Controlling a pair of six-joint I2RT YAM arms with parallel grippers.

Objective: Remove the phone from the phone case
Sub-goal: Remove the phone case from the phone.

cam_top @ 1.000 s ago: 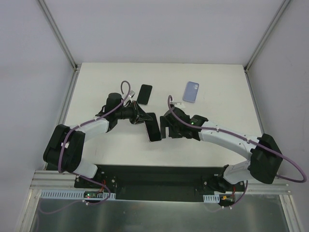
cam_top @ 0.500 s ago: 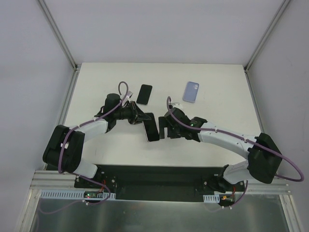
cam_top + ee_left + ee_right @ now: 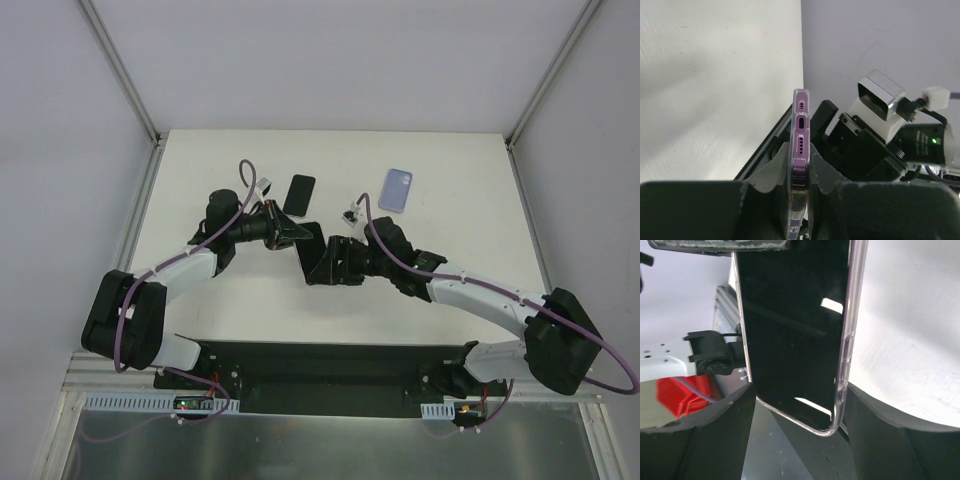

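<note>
From above, my left hand [image 3: 296, 234] was shut on the phone [image 3: 316, 262], held off the bench [image 3: 200, 170] near the middle. The phone's long axis seemed to run roughly 11 to 5 o'clock. My right hand [image 3: 335, 265] came at it from about 4 o'clock, so both hands were right on it. A spare black handset [image 3: 299, 194] and a blue cover [image 3: 397, 188] lay up at 12.

Left wrist cam: the phone [image 3: 801, 135] stood edge-on, port end facing the camera, and my fingers [image 3: 774, 172] pinched its flat faces through the clear phone case [image 3: 794, 220].

Right wrist cam: the screen [image 3: 790, 325] faced me, long axis 12 to 6. My fingers [image 3: 875, 430] sat wide apart at 3 and 9, straddling the case rim [image 3: 850, 330]. Honestly couldn't tell if they'd bitten yet.
</note>
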